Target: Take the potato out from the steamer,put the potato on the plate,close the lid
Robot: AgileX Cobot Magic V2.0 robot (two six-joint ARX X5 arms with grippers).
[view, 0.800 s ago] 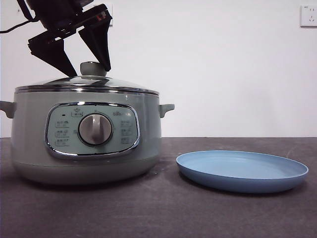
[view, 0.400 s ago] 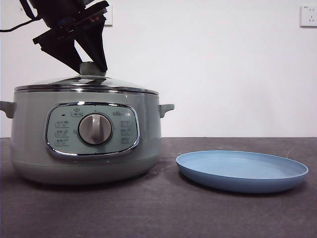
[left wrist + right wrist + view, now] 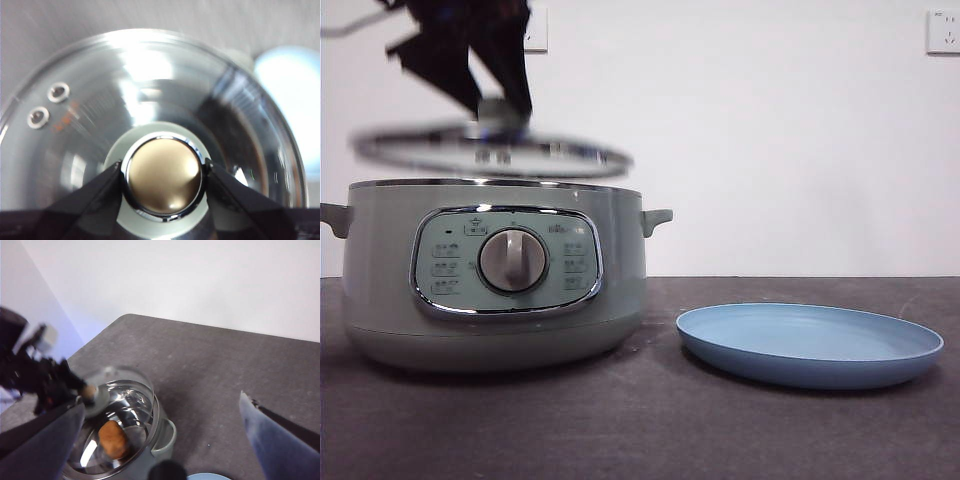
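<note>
Front view: at upper left our left gripper (image 3: 492, 105) holds the lid (image 3: 490, 152) just clear of the steamer (image 3: 495, 275); the plate (image 3: 810, 345) lies lower right.

Left wrist view: jaws clamp the knob (image 3: 164, 176).

Right wrist view: the right gripper (image 3: 160, 440) gapes empty, the potato (image 3: 112, 439) low in the frame, inside the pot. Next we judge the lid needs parking aside.

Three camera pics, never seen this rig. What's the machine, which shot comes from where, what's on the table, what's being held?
It is a two-armed table robot, each arm ending in a two-jawed gripper. The wide shot comes from a low camera level with the table. It shows the steamer and, beside it, the plate. The other two come from cameras on the wrists. The left gripper is clamped on the knob of the lid and holds it, blurred, in the air just above the pot's rim. The right gripper waits open, higher up, holding nothing. Its camera looks down into the opened pot, where the potato lies inside.
</note>
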